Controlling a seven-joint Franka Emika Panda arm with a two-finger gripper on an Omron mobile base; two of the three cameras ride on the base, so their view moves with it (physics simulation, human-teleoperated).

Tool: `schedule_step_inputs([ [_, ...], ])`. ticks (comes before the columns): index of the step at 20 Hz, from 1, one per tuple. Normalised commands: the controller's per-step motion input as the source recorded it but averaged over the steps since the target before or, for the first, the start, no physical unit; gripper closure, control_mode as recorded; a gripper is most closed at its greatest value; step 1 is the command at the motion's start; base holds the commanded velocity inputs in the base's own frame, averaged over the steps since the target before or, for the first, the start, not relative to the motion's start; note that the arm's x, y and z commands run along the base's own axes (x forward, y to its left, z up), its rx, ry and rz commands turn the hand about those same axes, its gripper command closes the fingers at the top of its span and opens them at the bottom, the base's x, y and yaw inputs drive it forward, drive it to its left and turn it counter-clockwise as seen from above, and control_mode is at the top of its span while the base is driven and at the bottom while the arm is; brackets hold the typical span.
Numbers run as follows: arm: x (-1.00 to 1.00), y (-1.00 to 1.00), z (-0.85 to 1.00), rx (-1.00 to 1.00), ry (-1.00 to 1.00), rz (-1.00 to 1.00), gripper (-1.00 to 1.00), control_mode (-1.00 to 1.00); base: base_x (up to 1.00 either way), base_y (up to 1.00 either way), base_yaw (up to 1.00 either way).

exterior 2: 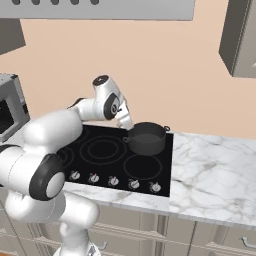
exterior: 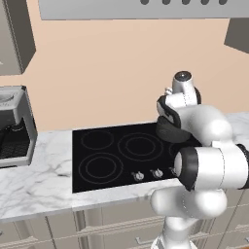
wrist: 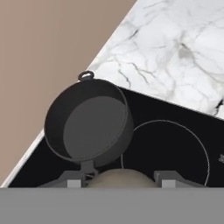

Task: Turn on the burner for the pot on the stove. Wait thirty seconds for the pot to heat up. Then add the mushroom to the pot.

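In the hand view the gripper (wrist: 118, 183) is clenched on the mushroom (wrist: 118, 178), whose tan cap sits between the two fingertips at 6 o'clock, with the pot (wrist: 89, 124) just beyond it toward 11 o'clock, open and dark inside. The right base view shows that one pot (exterior 2: 146, 137) standing on the back right ring of the stove (exterior 2: 105, 160), close to the cooktop's right edge, and to its 3 o'clock a wide stretch of marble counter (exterior 2: 210, 175) runs on. Five silver knobs (exterior 2: 114, 181) line the stove's front edge.
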Motion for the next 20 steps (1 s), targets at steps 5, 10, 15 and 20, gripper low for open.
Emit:
schedule_step_inputs([
  [5,0.0,-0.16,-0.2,0.07,0.0,-0.03,1.0,-1.0,0.0,0.0,0.0],
  [10,0.0,-0.21,-0.25,0.06,0.0,-0.01,1.0,-1.0,0.0,0.0,0.0],
  [15,0.02,-0.19,-0.28,0.07,0.0,0.0,1.0,-1.0,0.0,0.0,0.0],
  [20,0.13,-0.13,-0.21,0.03,0.0,-0.03,1.0,-1.0,0.0,0.0,0.0],
])
